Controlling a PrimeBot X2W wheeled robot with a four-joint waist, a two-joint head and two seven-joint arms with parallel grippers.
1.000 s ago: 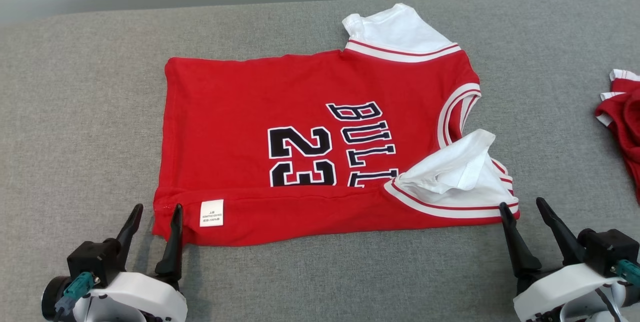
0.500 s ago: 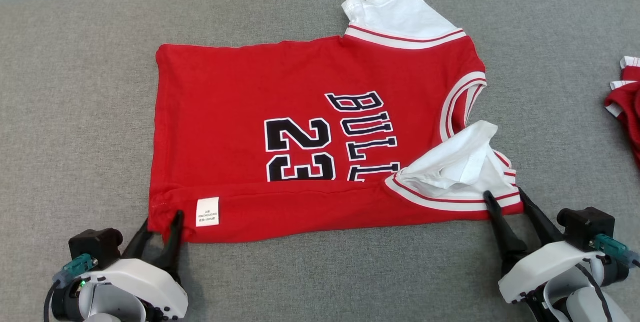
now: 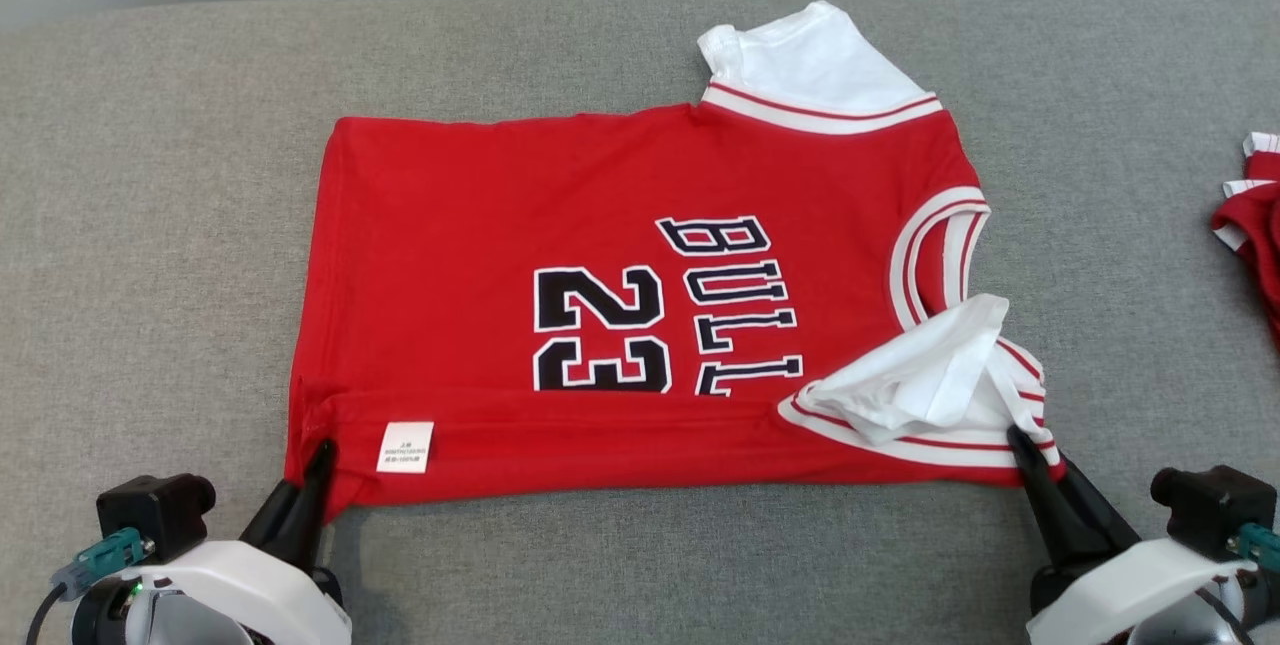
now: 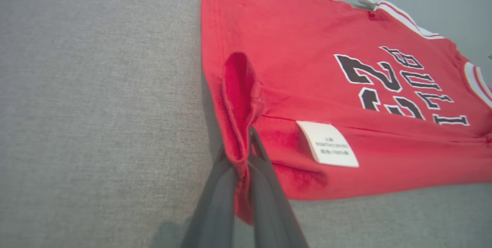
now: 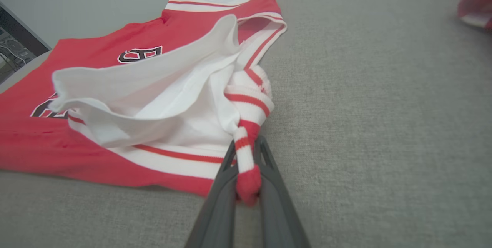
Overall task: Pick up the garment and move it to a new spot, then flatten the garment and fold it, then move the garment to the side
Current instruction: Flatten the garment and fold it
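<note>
Jersey [image 3: 600, 225] lies flat on grey table [image 3: 150, 175], near edge folded over, label [image 3: 404, 446] facing up. Vs 1 s ago: both grippers stood spread just off its near corners. Now left gripper [image 3: 322, 450] is clamped on the near-left corner, right gripper [image 3: 1015, 437] on the near-right sleeve edge. Left wrist cam: hem [image 4: 236, 86] bunched into a ridge betw. the fingers. Right wrist cam: striped trim [image 5: 250, 102] pinched, red end poking out below. 2nd red garment [image 3: 1250, 225] at far right, well apart.
</note>
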